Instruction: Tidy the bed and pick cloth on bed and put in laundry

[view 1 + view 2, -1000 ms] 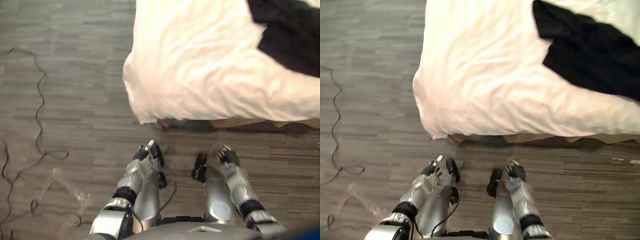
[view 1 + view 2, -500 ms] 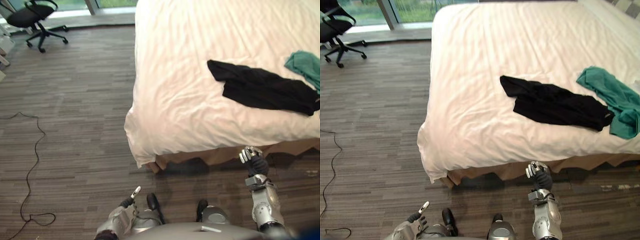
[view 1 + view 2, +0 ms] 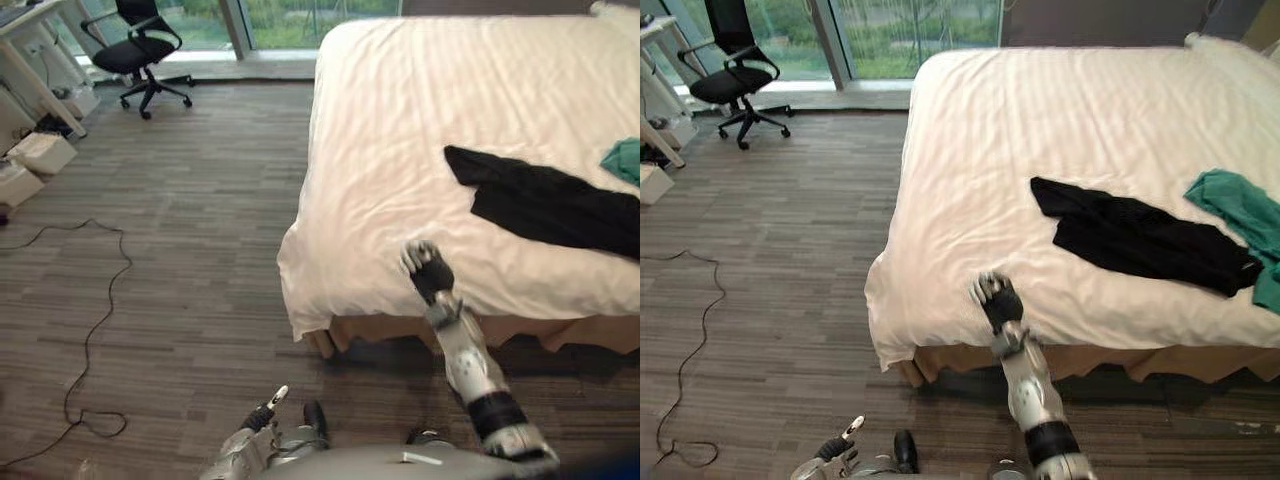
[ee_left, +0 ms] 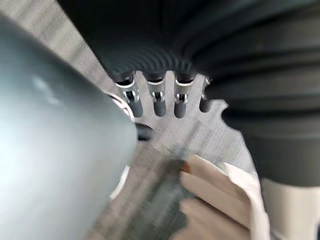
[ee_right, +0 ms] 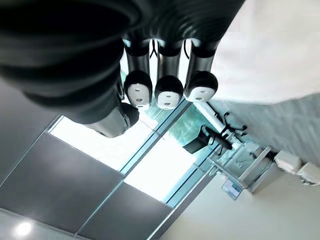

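A bed with a white sheet point(image 3: 400, 150) takes up the right half of the room. On it lies a black cloth point(image 3: 1140, 235), spread flat toward the right side. A teal cloth point(image 3: 1240, 210) is bunched just beyond it at the right edge. My right hand point(image 3: 425, 268) is raised over the bed's near side, level with the sheet's front edge and well left of the black cloth. Its fingers point(image 5: 168, 92) are curled and hold nothing. My left hand point(image 3: 262, 415) hangs low over the floor with relaxed fingers point(image 4: 159, 102).
Dark wood-pattern floor point(image 3: 190, 260) stretches left of the bed. A black office chair point(image 3: 735, 75) stands at the far left by the windows point(image 3: 920, 30). A white desk point(image 3: 20, 60) and white boxes point(image 3: 40, 155) line the left wall.
The view has tilted up from the floor to the whole bed. My right hand has risen from floor level to the bed's front edge. The left hand stays low.
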